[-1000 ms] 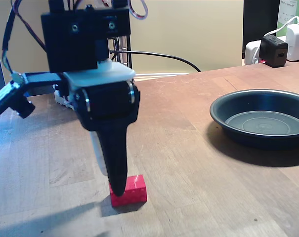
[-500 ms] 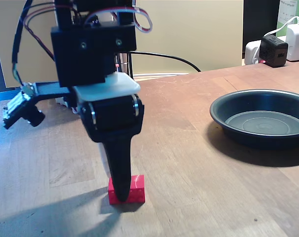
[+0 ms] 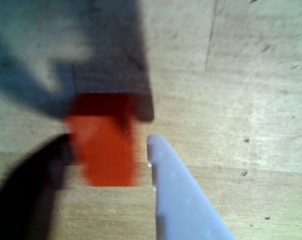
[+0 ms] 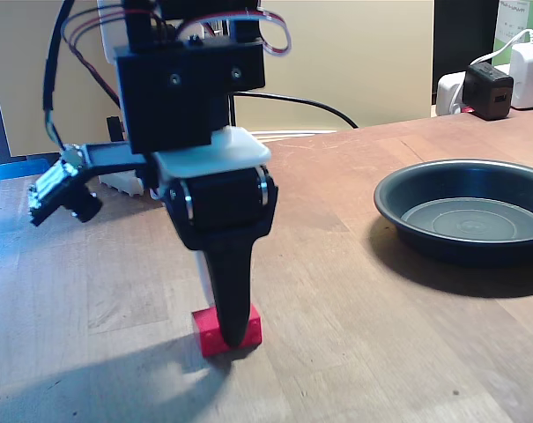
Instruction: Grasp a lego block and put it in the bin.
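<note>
Over the last second the arm slides rightward across the lower left of the fixed view and drops a little, so the claw (image 4: 233,339) now stands squarely over the lego block (image 4: 213,333), its dark finger covering the brick's middle rather than its left end. The brick itself shifts very little, nudging slightly away from the camera, and sits flat on the desk (image 4: 354,291) in the lower left of that frame. In the wrist view the red brick (image 3: 108,150) lies between the dark finger at lower left and the white finger at lower centre; the dark one appears to touch it, while a thin strip of desk shows beside the white one. The claw is therefore spread around the brick, not yet pinching it. The bin (image 4: 398,204) waits empty at the right edge, well apart. The alignment looks finished, and closing seems the likely next step.
</note>
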Motion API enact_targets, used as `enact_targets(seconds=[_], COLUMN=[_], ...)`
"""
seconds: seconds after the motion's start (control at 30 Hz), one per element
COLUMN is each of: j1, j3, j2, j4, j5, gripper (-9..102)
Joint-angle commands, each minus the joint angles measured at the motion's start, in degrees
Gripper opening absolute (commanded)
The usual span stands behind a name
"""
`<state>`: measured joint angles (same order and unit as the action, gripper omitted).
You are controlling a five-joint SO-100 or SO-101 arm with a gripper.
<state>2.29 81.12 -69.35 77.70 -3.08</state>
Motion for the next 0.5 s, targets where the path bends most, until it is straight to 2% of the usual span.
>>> enact_targets(seconds=[0.0, 0.33, 0.47], j1=[-0.09, 0.09, 1.76], j3=[-0.26, -0.44, -1.58], j2=[-0.35, -0.97, -1.32], j4=[0.0, 0.26, 3.52], j5=[0.35, 0.09, 0.26], gripper=[1, -1, -1])
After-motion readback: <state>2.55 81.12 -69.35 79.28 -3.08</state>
